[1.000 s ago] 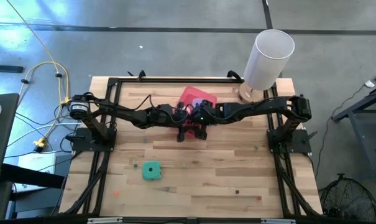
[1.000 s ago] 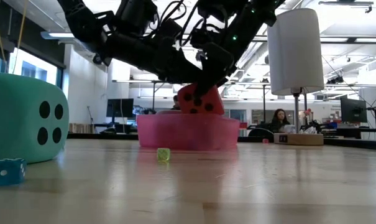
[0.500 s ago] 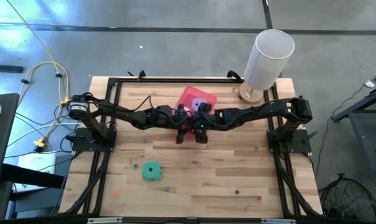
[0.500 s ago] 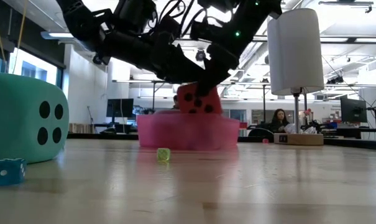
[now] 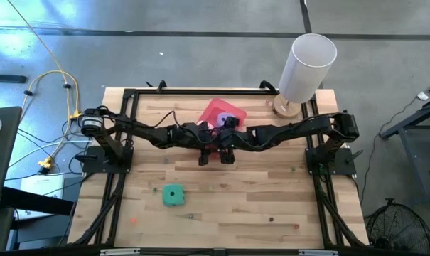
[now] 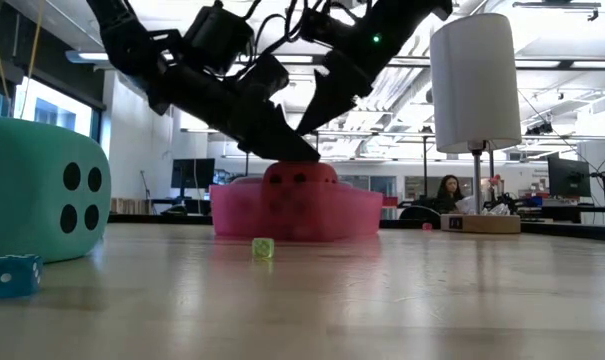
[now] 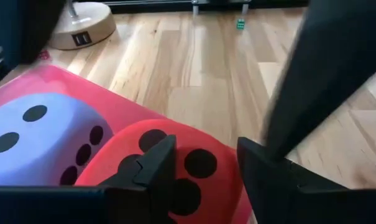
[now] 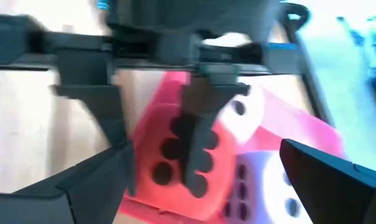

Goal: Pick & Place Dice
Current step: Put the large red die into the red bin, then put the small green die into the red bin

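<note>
Red die (image 7: 175, 168) sits in pink tray (image 6: 362, 212) beside purple die (image 7: 38, 134), left pincer (image 7: 203, 162) narrow around it, right pincer (image 8: 206, 180) spread wide alongside; risk: crowded arms clipping, tipping die out.

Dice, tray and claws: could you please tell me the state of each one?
Red die: in tray, gripped by left claw.
Purple die: in tray, free.
Teal die: on table, untouched.
Tray: holds three dice.
Left claw: shut on red die.
Right claw: open, empty.
</note>
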You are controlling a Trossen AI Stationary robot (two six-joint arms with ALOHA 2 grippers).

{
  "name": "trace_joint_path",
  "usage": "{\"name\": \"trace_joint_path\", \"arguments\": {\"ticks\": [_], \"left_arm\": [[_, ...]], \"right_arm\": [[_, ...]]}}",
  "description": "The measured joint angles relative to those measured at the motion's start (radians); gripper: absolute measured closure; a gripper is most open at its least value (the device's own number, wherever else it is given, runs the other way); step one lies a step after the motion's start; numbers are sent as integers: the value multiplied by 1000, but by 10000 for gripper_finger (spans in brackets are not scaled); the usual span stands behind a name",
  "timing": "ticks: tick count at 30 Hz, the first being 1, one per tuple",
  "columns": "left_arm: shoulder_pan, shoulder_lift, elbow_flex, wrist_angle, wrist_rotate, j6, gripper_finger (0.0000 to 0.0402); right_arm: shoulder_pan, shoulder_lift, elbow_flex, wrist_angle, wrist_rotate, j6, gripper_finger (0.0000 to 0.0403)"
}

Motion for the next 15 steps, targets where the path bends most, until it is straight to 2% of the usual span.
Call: {"name": "trace_joint_path", "arguments": {"ticks": [5, 10, 15], "left_arm": [[1, -1, 0, 6, 0, 0, 239], [-4, -38, -1, 12, 1, 2, 239], [-4, -108, -4, -10, 2, 11, 239]], "right_arm": [[20, -7, 0, -40, 107, 10, 8], [49, -6, -2, -75, 134, 13, 8], [75, -8, 0, -79, 177, 81, 9]]}}
